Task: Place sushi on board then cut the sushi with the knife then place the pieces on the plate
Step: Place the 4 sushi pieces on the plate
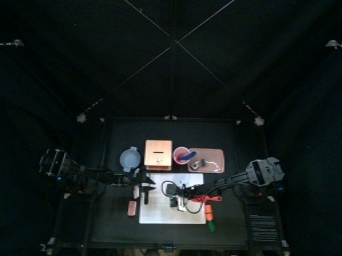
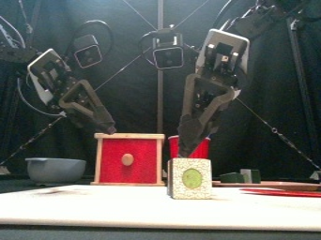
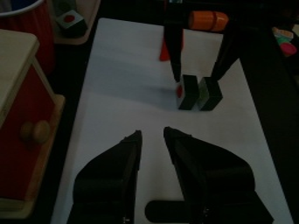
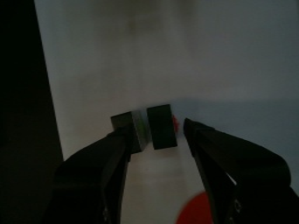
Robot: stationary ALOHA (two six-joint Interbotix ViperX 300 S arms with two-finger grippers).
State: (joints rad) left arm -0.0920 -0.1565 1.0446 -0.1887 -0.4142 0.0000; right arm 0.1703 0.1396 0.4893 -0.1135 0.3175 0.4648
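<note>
Two dark green sushi blocks [image 3: 200,93] stand side by side on the white cutting board [image 3: 128,79], a thin pale gap between them. From the front, the near block [image 2: 191,178] shows its round green cut face. My right gripper [image 4: 158,136] hangs just above the blocks, open and holding nothing. My left gripper [image 3: 152,134] hovers over the board's left part, short of the blocks, open and holding nothing. The pink plate [image 1: 211,160] lies behind the board on the right.
Along the back stand a blue-grey bowl [image 2: 55,170], a wooden box with a red drawer front [image 2: 128,159] and a red cup [image 2: 201,146]. More dark green blocks [image 2: 245,175] sit at the right. An orange toy [image 3: 208,19] lies past the board.
</note>
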